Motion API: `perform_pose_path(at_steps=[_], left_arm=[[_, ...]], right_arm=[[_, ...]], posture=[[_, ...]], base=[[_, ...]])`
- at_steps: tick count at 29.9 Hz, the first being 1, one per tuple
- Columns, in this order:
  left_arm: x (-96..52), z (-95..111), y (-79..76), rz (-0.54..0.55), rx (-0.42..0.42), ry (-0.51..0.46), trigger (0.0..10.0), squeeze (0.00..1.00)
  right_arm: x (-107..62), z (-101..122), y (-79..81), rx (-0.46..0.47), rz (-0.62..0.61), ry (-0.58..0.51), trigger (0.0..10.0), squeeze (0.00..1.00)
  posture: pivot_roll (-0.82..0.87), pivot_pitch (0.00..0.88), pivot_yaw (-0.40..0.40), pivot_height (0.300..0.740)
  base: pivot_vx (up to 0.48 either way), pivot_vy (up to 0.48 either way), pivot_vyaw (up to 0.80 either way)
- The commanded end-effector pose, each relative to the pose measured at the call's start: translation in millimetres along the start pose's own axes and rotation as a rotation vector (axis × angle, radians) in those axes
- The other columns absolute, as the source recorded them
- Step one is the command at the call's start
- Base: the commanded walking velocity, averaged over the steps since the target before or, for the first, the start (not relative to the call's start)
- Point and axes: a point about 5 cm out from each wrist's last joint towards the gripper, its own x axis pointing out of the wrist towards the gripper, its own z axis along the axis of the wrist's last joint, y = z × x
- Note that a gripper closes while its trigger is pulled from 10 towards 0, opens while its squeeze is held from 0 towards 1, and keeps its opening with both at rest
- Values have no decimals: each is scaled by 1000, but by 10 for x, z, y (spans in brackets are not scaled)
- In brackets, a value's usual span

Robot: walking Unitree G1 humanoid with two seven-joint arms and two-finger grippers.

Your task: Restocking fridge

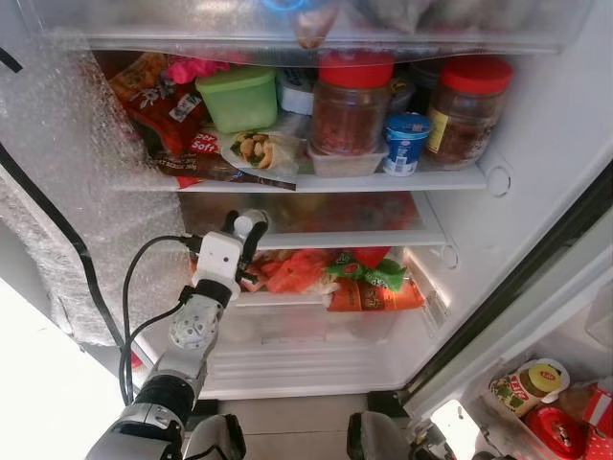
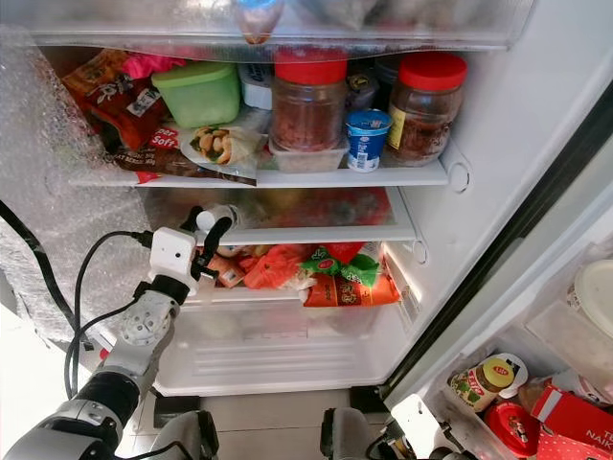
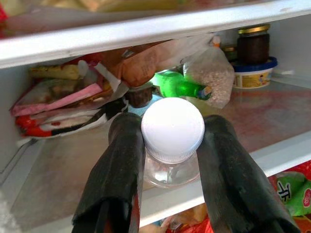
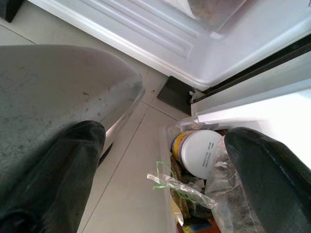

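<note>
One bottle [image 3: 171, 145], white cap, pinched in my left end effector [image 3: 170, 160] at middle shelf [image 3: 272, 145] edge. Keep upright, push deeper w/o hitting packets, then release. Right end effector [image 4: 160, 165] wide, idle.

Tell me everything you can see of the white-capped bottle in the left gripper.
The small clear plastic bottle has a ribbed white screw cap, screwed on. Its contents cannot be told. The left gripper is shut on it, one black finger on either side just under the cap. It is held at the front edge of the fridge's middle glass shelf.
</note>
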Motion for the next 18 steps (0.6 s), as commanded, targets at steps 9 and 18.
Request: perform_pose_path(at_steps=[9,18], left_arm=[[-336,-347,2,55,-56,174,10000,0],[-444,-474,-70,91,-107,265,10000,0]], right_arm=[[-36,-312,266,3,109,135,10000,0],[-28,-294,262,-1,107,133,10000,0]], posture=[[-105,103,-17,607],[-103,94,-15,607]], base=[[0,0,0],[0,0,0]])
